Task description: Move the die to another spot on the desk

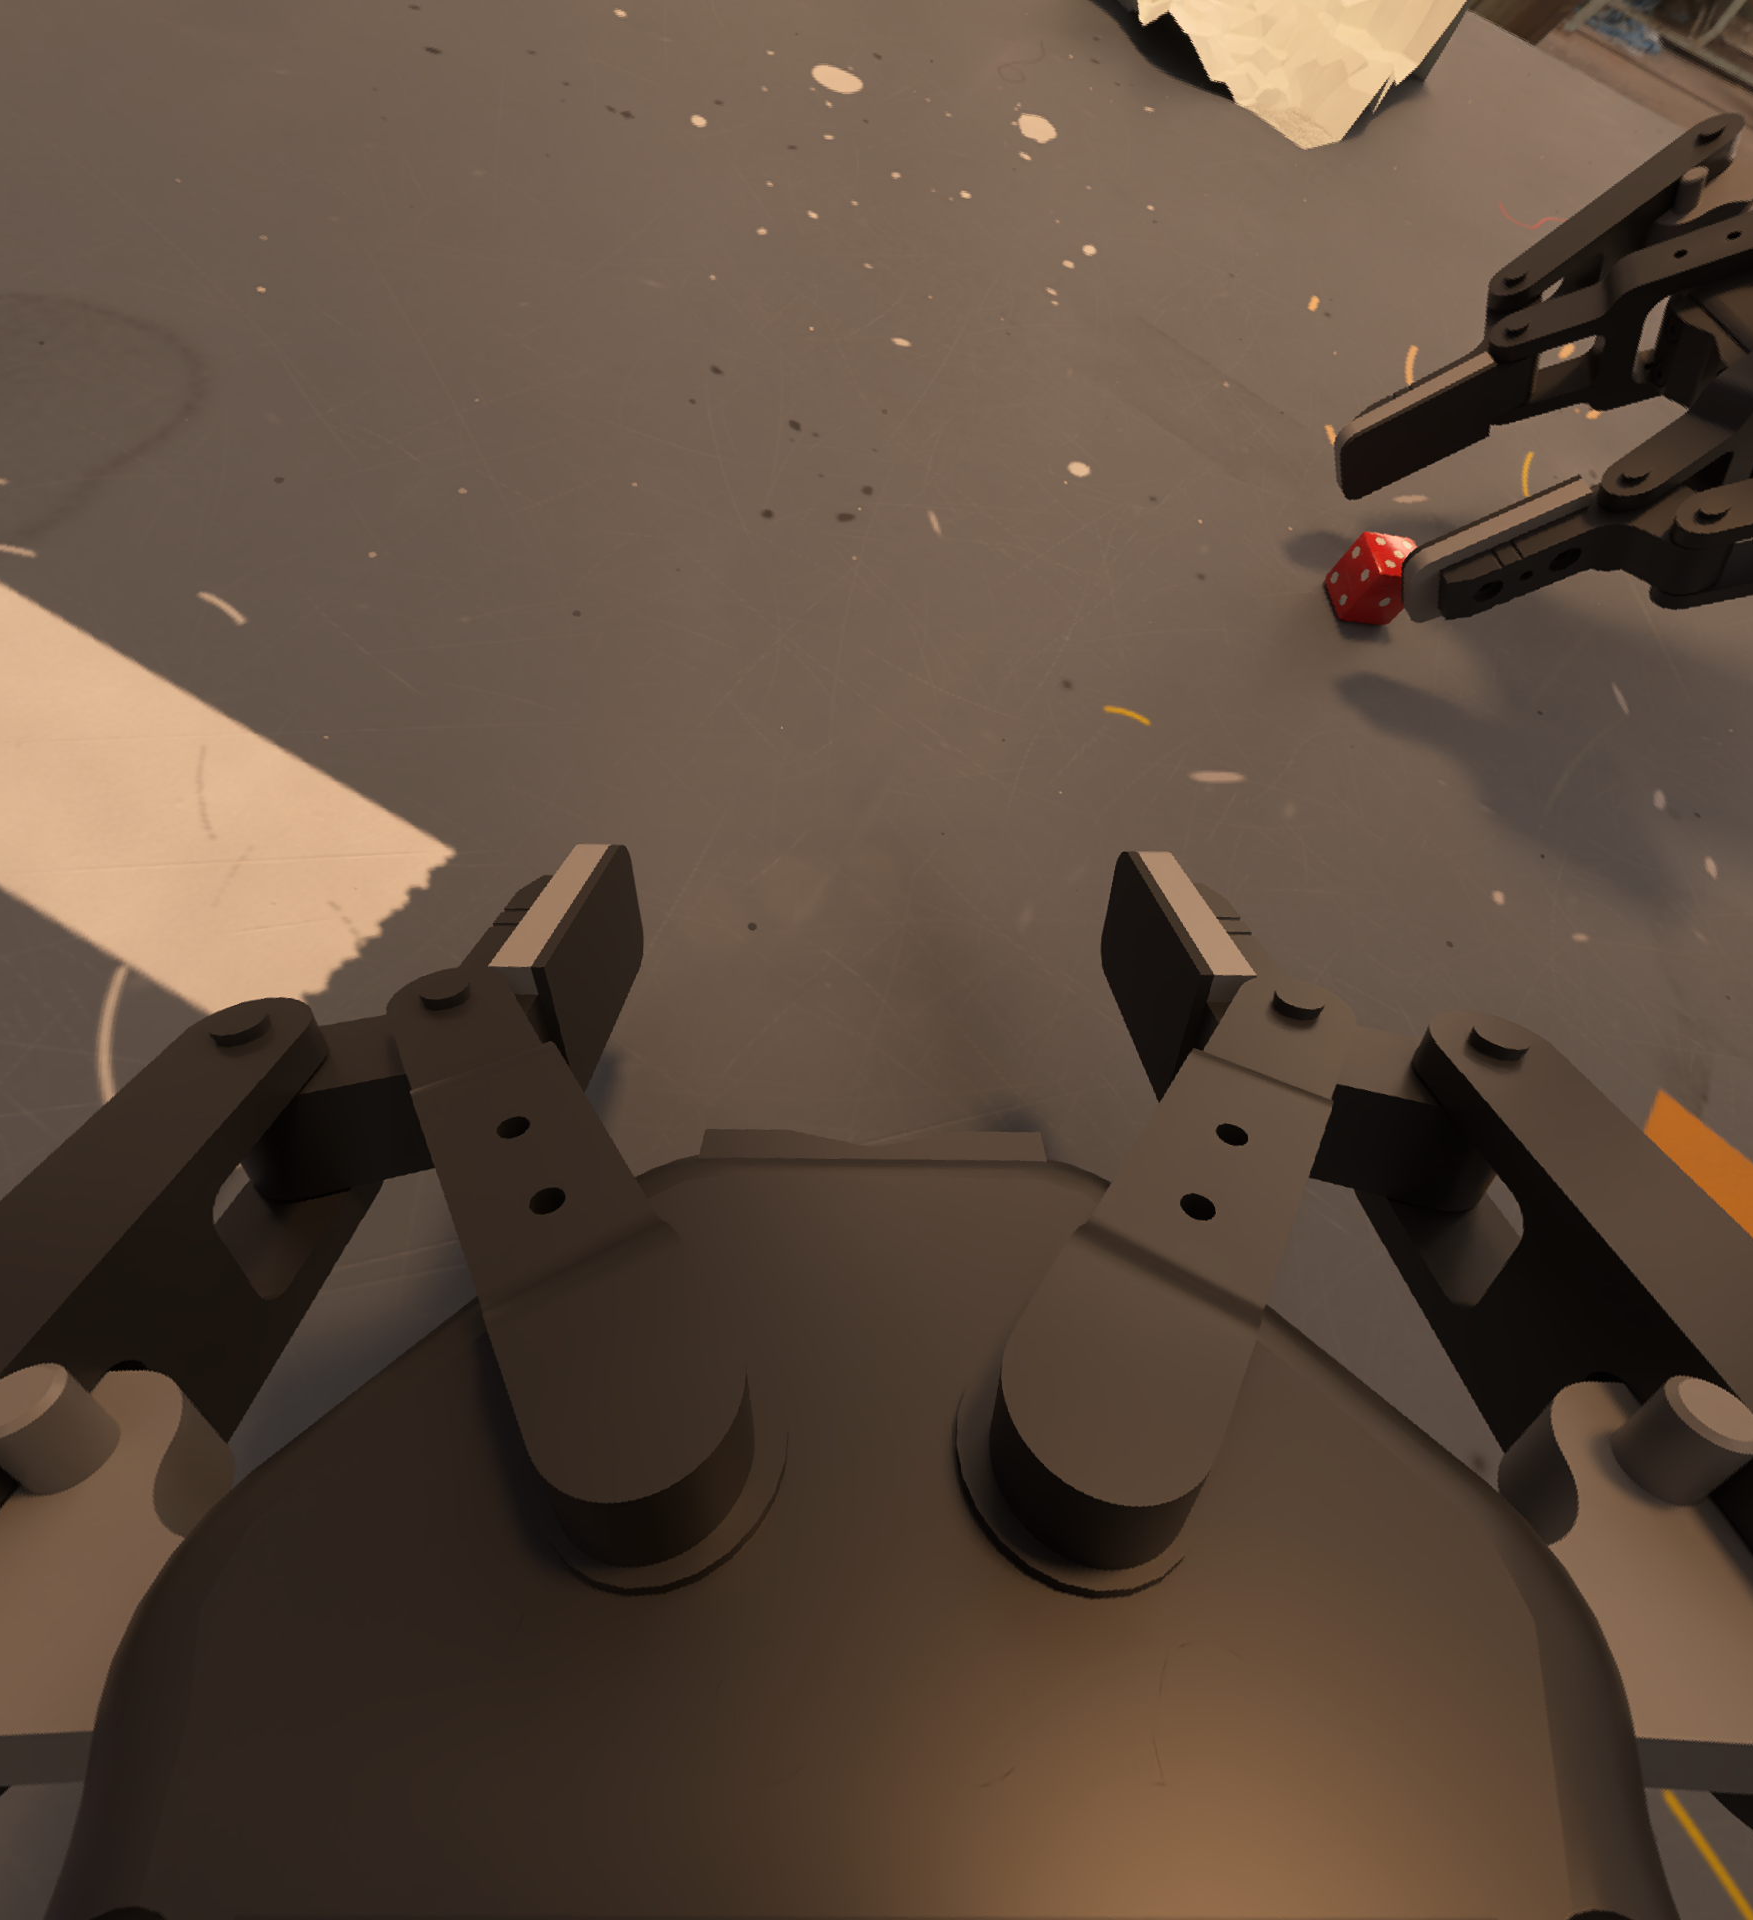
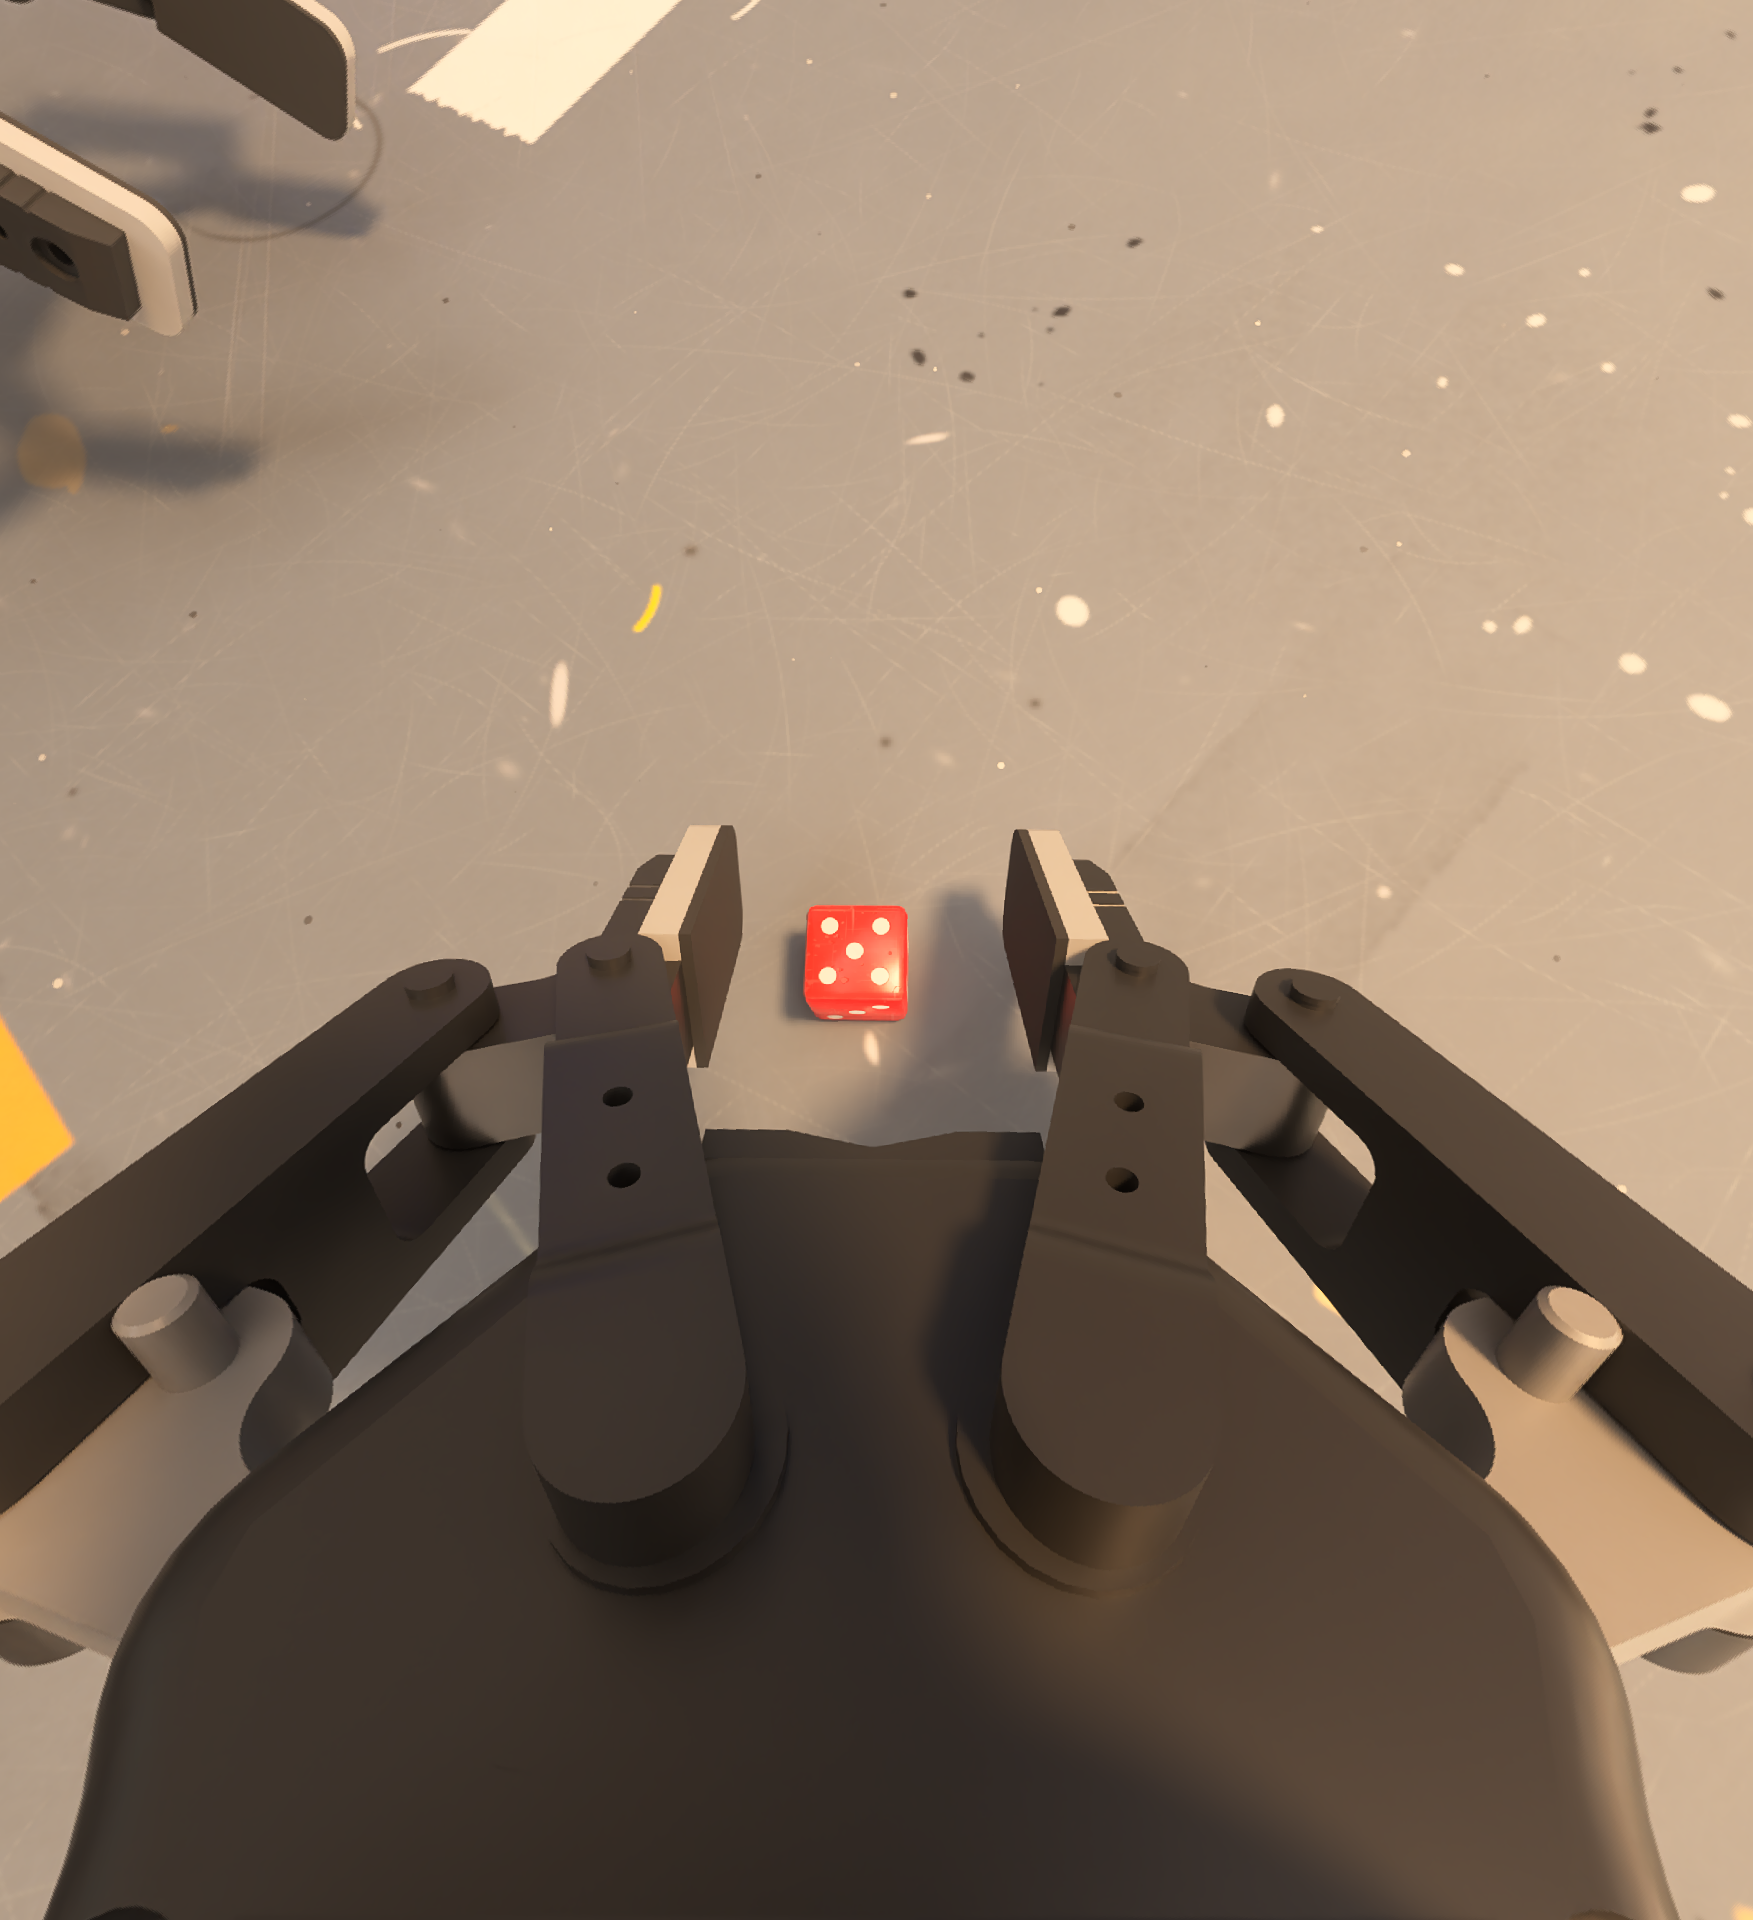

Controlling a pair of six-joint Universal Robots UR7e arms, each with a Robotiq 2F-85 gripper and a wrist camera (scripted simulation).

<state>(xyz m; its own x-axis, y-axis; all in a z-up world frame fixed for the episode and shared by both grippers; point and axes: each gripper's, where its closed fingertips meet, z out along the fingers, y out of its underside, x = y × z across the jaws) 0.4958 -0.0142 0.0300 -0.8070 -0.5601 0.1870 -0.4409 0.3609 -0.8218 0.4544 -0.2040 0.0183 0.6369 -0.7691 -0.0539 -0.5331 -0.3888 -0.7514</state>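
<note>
My right claw (image 2: 872,945) fills the foreground, its two fingers spread wide with nothing in them, and the red die (image 2: 856,961) sits on the desk (image 2: 1267,644) squarely between my pads, a clear gap on each side. It shows five white pips upward and looks flat and square to my fingers, sitting a touch nearer my left pad (image 2: 711,935) than the other. From my left claw's (image 1: 872,956) side view, the die lies close by the tip of my right claw's nearer finger (image 1: 1474,577), though I cannot tell whether they touch, and that claw is tilted low toward the desk.

To close well, I judge I should first make sure my tips are low enough to catch the die across its middle rather than its top edge; such a small cube could squirt out if pinched high. I would shift slightly so both pads meet opposite faces at once, then close slowly and evenly. Any bare patch of desk ahead of me would serve for setting it down.

My left claw hangs open and empty too, well away from the die, with a pale strip (image 1: 124,769) on the desk ahead to its left and an orange patch (image 1: 1734,1184) just to its right.
</note>
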